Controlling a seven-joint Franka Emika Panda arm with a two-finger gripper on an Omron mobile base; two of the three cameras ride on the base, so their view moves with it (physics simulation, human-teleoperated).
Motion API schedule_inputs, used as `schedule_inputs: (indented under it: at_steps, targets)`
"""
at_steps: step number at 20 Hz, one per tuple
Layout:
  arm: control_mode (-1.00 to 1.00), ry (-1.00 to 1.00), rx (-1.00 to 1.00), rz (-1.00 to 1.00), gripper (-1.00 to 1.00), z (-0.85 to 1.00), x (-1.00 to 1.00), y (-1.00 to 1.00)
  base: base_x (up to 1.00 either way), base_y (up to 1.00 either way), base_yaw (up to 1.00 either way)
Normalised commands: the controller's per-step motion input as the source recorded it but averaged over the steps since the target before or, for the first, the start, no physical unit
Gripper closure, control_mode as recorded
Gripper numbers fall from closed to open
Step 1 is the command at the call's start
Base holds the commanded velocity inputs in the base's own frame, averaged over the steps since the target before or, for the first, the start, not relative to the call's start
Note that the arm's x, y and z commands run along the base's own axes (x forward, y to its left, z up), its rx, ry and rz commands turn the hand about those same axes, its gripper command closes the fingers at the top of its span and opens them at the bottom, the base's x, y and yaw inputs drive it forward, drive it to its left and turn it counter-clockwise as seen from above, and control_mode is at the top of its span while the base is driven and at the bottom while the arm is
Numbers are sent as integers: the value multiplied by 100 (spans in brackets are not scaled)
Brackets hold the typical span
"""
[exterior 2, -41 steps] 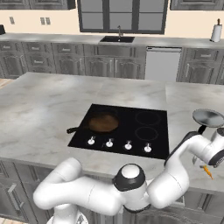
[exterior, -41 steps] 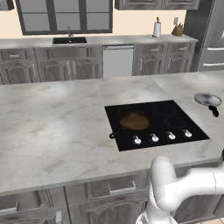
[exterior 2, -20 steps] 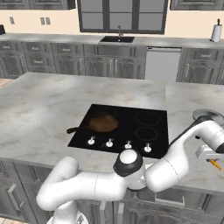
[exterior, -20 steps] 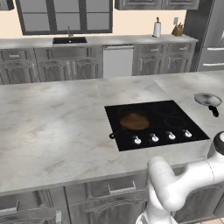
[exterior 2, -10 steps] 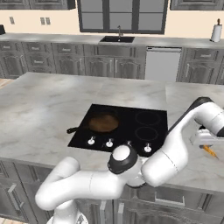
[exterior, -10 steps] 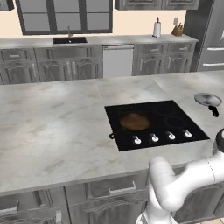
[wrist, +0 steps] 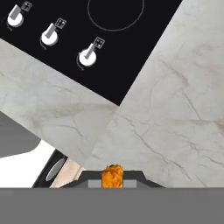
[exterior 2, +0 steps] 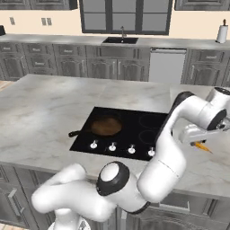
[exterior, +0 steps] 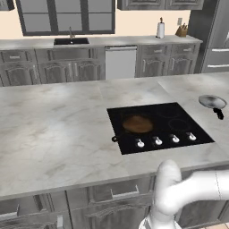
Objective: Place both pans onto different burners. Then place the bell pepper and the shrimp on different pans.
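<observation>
So the skillet is sitting on the front-left burner of the cooktop, handle poking off toward the counter. The steel pan isn't on a burner at all; it's parked on the counter to the right of the glass, near but clear of it. That makes the pan half of the job only half done, by my read.

The arm is swung way out to the right past the cooktop corner. The gripper has a small orange lump tucked right at its tips in the hand view, and my guess is that's the shrimp, but I honestly can't tell whether the fingers are clamped on it or just sitting over it. In the right base view there's also an orange sliver at the gripper's fingertips. It's the same piece. I can't pick out a bell pepper anywhere.

What worries me:
- If the grip on that tiny thing is marginal, any swing toward the stove could flick it off the counter edge, which is close by.
- Dropping it into the skillet is fine, but the pepper then needs the steel pan, which isn't on a burner yet.
- The knobs are right by the travel path, so a low pass could clip them.
</observation>
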Motion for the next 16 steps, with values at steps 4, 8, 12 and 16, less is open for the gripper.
schedule_inputs:
  at_steps: [4,8,12,16]
  targets:
    - [-100,-17,-27,0,100,10,-33,100,0,0,0]
    - [-100,-16,-21,0,100,29,-16,99,0,0,0]
    - [-100,-5,-3,4,100,30,3,71,0,0,0]
    - [-100,0,0,2,100,30,10,50,0,0,0]
